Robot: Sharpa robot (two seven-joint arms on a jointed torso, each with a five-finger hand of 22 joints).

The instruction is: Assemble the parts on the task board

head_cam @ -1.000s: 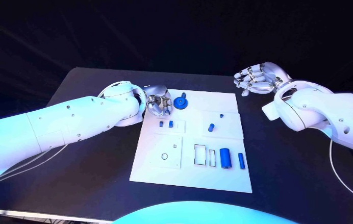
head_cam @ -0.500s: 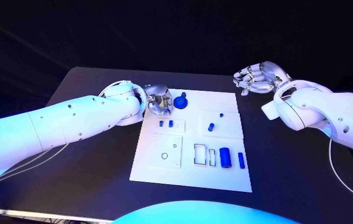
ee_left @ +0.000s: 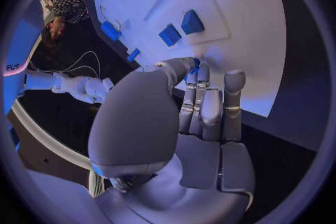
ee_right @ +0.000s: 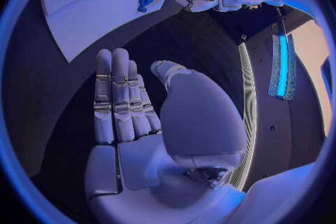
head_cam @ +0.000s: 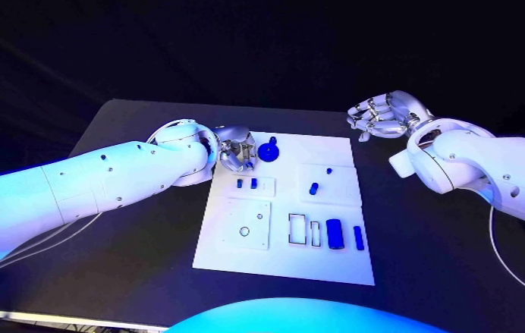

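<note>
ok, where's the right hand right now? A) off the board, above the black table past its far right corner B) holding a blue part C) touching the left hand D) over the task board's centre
A: the right hand hangs over the black table beyond the task board's far right corner, with nothing in its fingers and well apart from the left hand.

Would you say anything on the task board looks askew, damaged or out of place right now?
Nothing stands out. The task board lies flat, the small blue parts sit tidily in or beside their recesses, and the round blue part rests by the left hand. The right hand hovers off the board.
</note>
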